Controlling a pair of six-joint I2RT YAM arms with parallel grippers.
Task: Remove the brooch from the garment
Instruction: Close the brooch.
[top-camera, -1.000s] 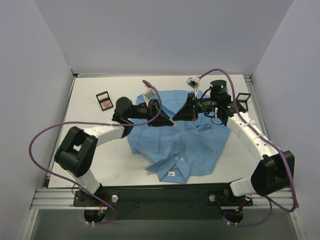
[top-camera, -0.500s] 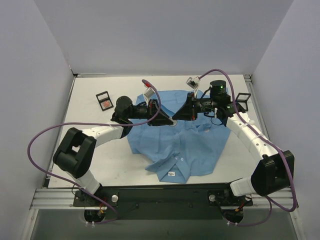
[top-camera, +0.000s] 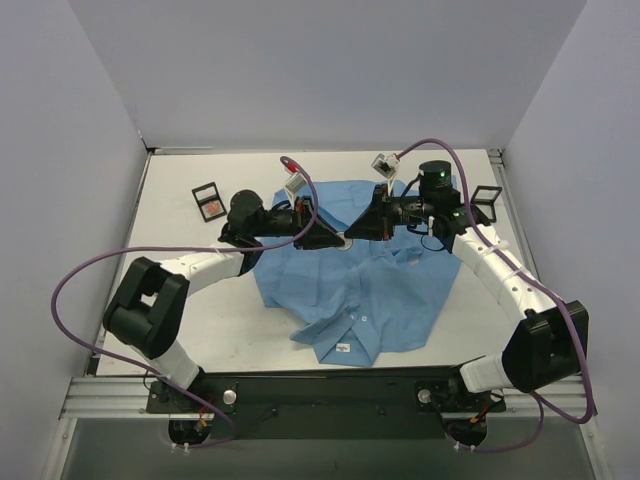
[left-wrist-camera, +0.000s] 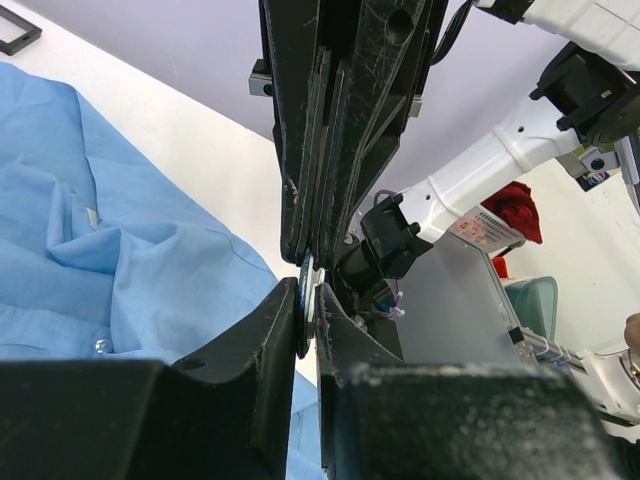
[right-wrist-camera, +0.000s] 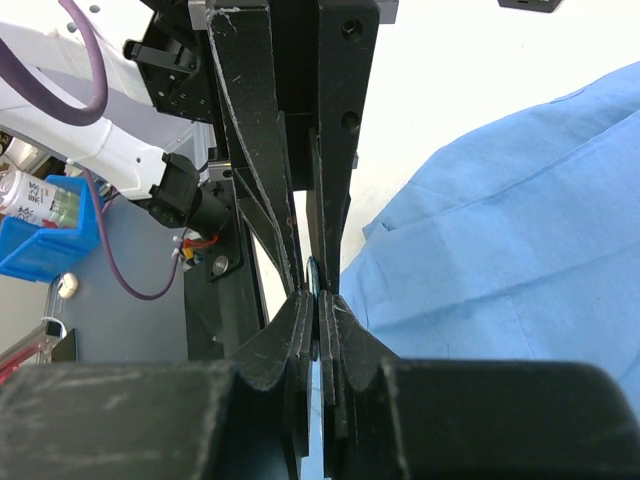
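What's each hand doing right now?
Left hand: closed on a thin disc, apparently the brooch.
Right hand: closed on the same thin disc.

Looked like robotics lab cell — white table (top-camera: 180, 175) boxed by plain walls (top-camera: 330, 70), aluminium rail (top-camera: 105, 398) at near edge, purple cables (top-camera: 170, 248) trailing.
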